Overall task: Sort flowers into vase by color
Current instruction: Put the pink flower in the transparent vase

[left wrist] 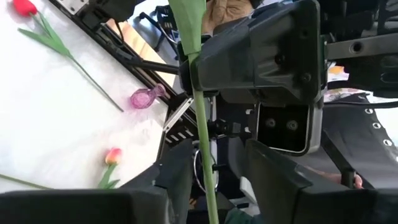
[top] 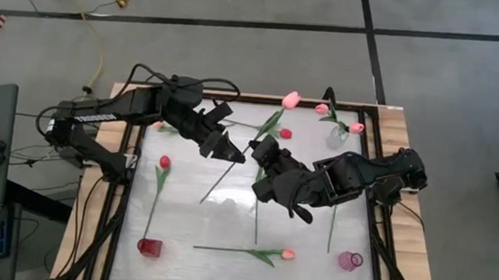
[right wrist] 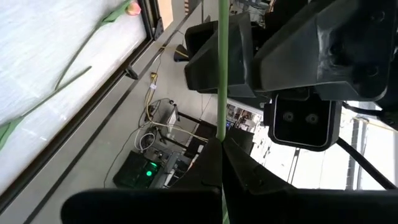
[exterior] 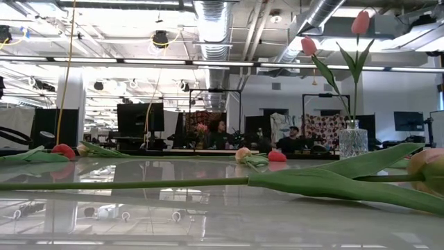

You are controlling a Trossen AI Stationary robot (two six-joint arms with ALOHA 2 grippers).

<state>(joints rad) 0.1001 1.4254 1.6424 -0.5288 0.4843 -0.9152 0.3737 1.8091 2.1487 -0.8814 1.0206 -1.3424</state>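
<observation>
My left claw (top: 237, 154) and right claw (top: 265, 150) meet above the middle of the counter (top: 224, 219), the left still closing, the right clenched on the stem of one pink tulip (top: 290, 99), its head toward the far edge; two pink tulips (top: 356, 128) stand in the clear vase (top: 338, 137) at the far right corner; a red tulip (top: 164, 162) lies left, a salmon tulip (top: 288, 253) near the front edge.

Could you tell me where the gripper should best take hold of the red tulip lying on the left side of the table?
Probably mid-stem on the red artificial tulip, descending from above: it lies flat, its thin green stem running toward the table's near edge, with bare surface either side.
</observation>
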